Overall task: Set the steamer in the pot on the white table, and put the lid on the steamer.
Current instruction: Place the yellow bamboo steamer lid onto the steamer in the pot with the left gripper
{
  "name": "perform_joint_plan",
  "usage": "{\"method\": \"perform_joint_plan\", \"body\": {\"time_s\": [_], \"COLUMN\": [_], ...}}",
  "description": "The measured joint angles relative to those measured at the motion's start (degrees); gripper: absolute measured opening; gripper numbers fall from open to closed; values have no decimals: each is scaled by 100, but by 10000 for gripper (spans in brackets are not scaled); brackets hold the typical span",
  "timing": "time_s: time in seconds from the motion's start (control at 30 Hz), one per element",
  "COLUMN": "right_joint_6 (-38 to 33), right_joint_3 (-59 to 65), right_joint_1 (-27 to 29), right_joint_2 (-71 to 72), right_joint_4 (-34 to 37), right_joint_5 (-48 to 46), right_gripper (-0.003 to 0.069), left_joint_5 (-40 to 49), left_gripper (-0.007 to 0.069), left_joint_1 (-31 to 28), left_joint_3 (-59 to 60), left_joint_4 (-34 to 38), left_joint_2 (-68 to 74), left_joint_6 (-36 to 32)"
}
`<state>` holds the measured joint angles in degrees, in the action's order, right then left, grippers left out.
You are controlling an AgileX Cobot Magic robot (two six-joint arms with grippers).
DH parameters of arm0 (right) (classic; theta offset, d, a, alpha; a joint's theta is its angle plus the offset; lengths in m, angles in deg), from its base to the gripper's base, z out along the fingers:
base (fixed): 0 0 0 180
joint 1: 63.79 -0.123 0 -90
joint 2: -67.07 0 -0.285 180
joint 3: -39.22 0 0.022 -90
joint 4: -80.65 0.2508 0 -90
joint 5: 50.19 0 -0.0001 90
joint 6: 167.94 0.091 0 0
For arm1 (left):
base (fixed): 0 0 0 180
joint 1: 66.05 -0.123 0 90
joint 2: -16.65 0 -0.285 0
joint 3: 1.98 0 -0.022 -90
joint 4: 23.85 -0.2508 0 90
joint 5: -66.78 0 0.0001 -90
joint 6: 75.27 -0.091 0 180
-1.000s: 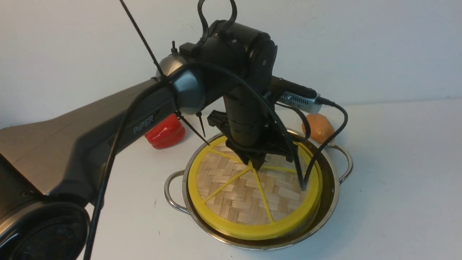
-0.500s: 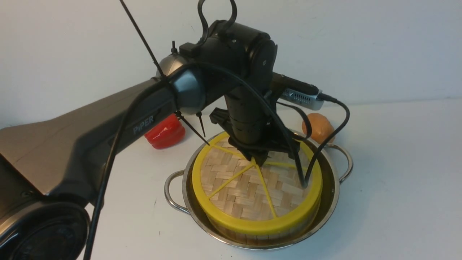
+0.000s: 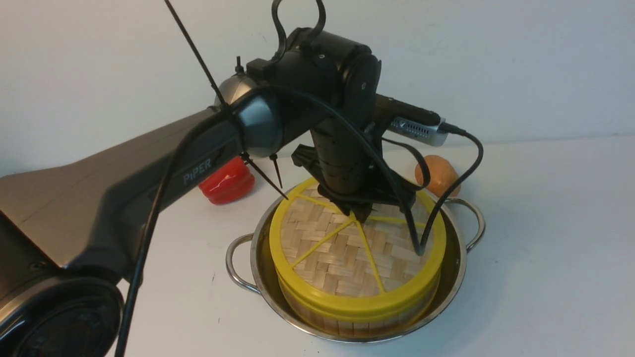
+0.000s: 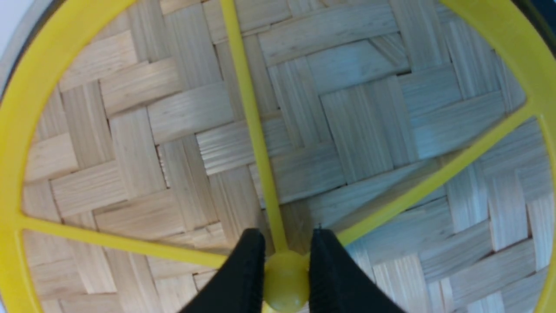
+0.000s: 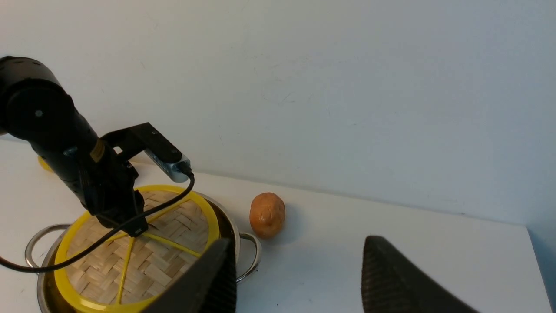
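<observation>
The lid (image 3: 347, 258) sits on the steamer, whose slatted wall (image 3: 342, 322) shows under the yellow rim. Both stand inside the pot (image 3: 459, 267) on the white table (image 3: 545, 248). My left gripper (image 3: 358, 215) points straight down and is shut on the lid's central yellow knob (image 4: 284, 278). In the left wrist view the lid (image 4: 347, 130) fills the frame, with the black fingers either side of the knob. My right gripper (image 5: 299, 243) is open and empty, off to the right. Its view shows the lid (image 5: 143, 256) and a pot handle (image 5: 249, 256).
A red pepper (image 3: 226, 182) lies behind the pot to the left. A potato (image 3: 436, 176) lies behind it to the right and also shows in the right wrist view (image 5: 267, 215). A white wall runs along the table's far edge.
The left gripper has risen a little while gripping the knob. The lid now stands higher and more level, and the slatted steamer wall under it has come into view above the pot rim.
</observation>
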<state>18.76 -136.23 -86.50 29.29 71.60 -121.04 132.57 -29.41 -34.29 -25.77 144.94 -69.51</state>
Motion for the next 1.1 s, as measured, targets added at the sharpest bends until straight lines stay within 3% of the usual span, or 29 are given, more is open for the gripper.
{"method": "perform_joint_plan", "body": {"time_s": [1.1], "right_joint_6": [0], "right_joint_3": [0], "right_joint_1": [0], "right_joint_2": [-2], "right_joint_4": [0], "right_joint_5": [0], "right_gripper": [395], "left_joint_5": [-65], "left_gripper": [122], "left_joint_1": [7], "left_joint_3": [0], "left_joint_4": [-184], "left_joint_2": [167], "left_joint_6": [-1]}}
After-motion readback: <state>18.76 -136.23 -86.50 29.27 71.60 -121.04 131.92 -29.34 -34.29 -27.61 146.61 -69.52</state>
